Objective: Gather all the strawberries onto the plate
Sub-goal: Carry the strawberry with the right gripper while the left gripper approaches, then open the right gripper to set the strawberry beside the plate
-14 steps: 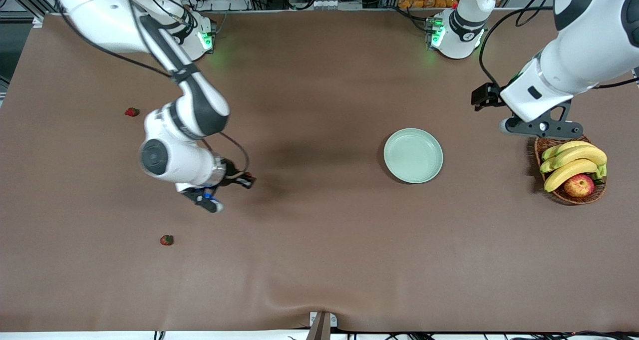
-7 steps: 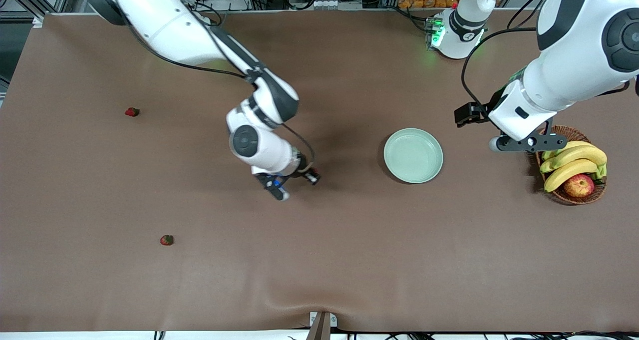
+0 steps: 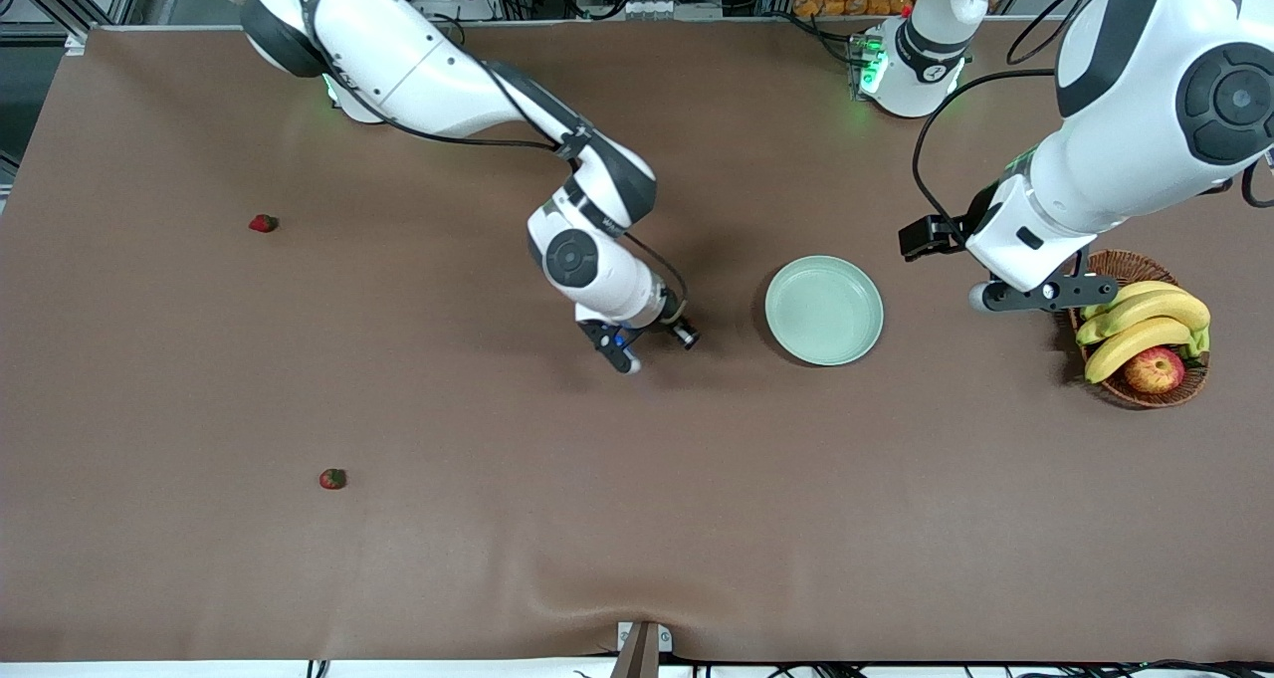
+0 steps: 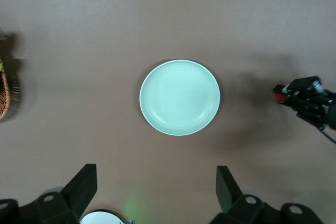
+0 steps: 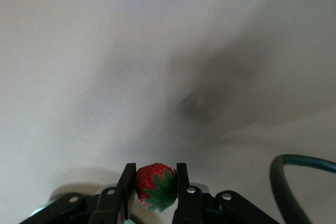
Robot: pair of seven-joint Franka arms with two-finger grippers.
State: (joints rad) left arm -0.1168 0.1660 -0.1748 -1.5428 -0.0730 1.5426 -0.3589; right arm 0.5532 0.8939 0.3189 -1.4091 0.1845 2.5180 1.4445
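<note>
Right gripper (image 5: 155, 188) pinching a small red, green-capped strawberry (image 5: 154, 186) over bare bench beside the empty mint plate (image 3: 824, 310). Two more berries (image 3: 263, 223) (image 3: 332, 479) toward the right arm's end. Left gripper (image 4: 155, 186) over the bench near the plate, fingers wide, just waiting.

Both arms have glossy white shells with black joint bands, thin black cables and black finger mounts
</note>
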